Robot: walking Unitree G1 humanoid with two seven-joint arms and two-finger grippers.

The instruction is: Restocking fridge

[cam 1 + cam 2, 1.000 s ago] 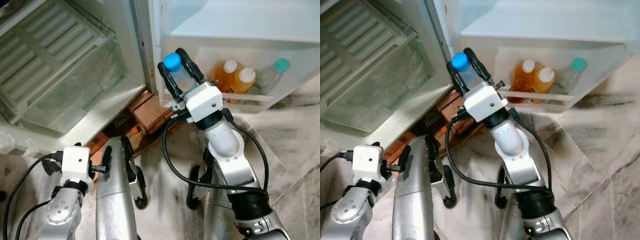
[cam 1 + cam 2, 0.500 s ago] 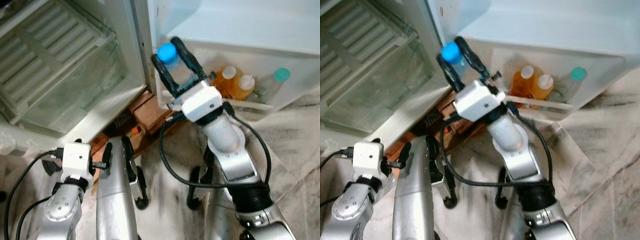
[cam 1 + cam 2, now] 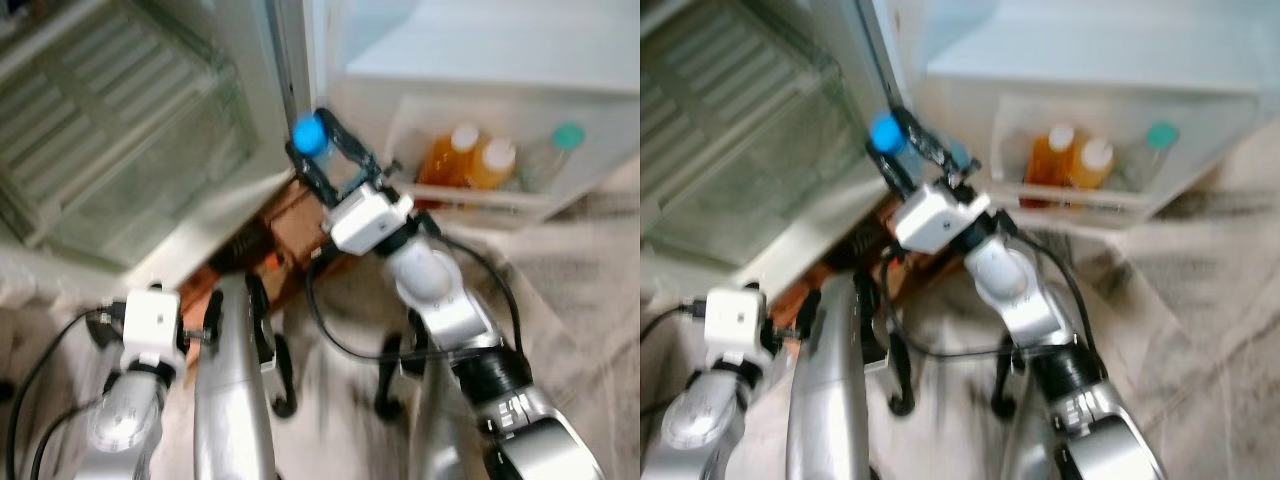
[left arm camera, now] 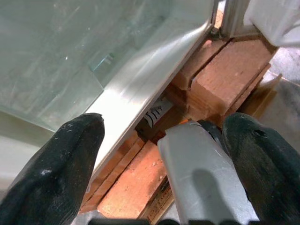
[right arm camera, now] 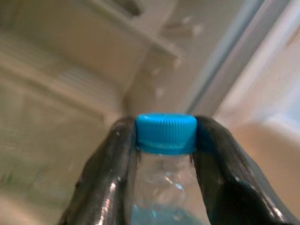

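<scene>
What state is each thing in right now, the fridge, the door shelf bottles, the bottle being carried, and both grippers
Fridge: open, door swung wide.
Blue-capped bottle: capped, gripped near its neck.
Right gripper: shut on the blue-capped bottle, raised by the fridge opening.
Left gripper: open, idle, low near the bricks.
Orange bottles: capped, upright in the door shelf.
Teal-capped bottle: capped, in that shelf.
</scene>
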